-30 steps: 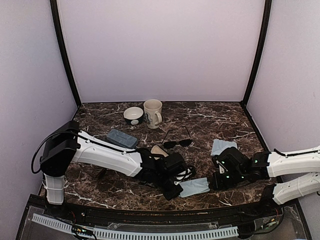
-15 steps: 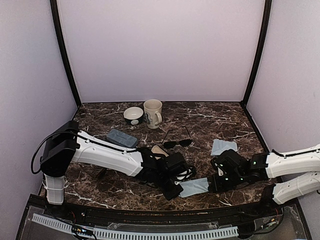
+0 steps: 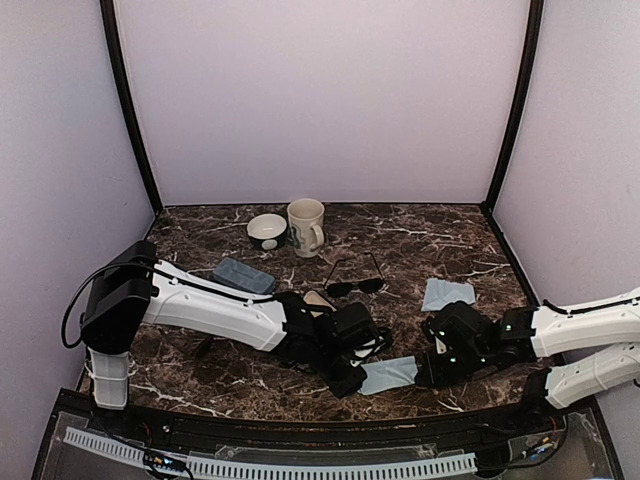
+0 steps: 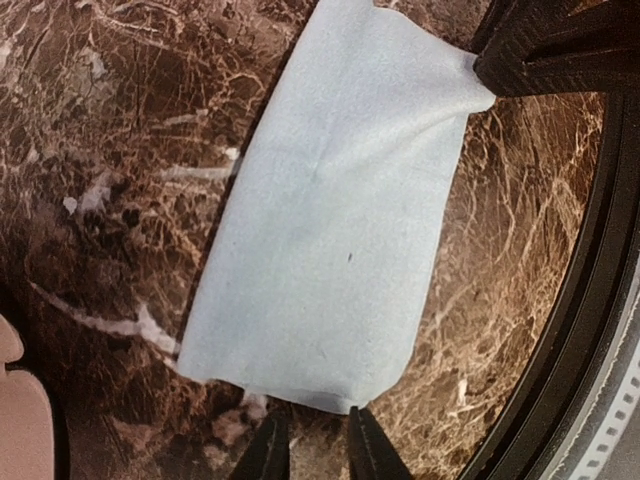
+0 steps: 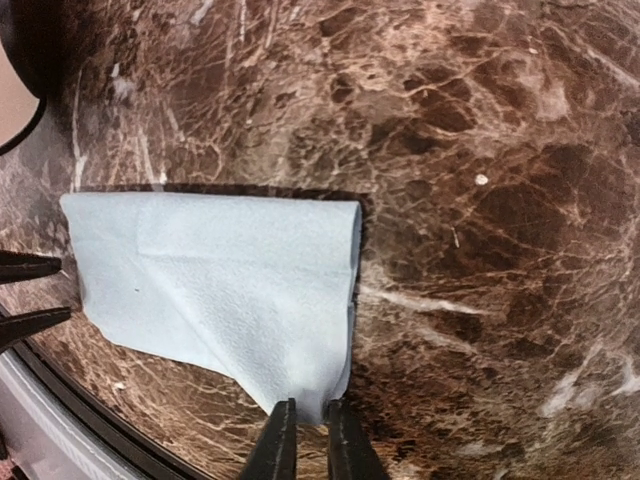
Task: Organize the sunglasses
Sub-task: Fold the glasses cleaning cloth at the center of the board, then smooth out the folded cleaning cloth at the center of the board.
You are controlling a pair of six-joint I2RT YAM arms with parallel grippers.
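Sunglasses [image 3: 355,284] sit unfolded at the middle of the desk [image 3: 450,250], left alone while the jaws face each other across a folded blue cloth [image 3: 388,374] near the front, seemingly to square it: left jaws parted a crack, right jaws too.

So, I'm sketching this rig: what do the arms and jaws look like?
Both the left arm and right arm have smooth white shell links joined by black joints and black wrists. A thin black cable loops off the left arm's bulky black shoulder housing. Small green lights dot the right wrist. The jaws are slim, black and tapered.
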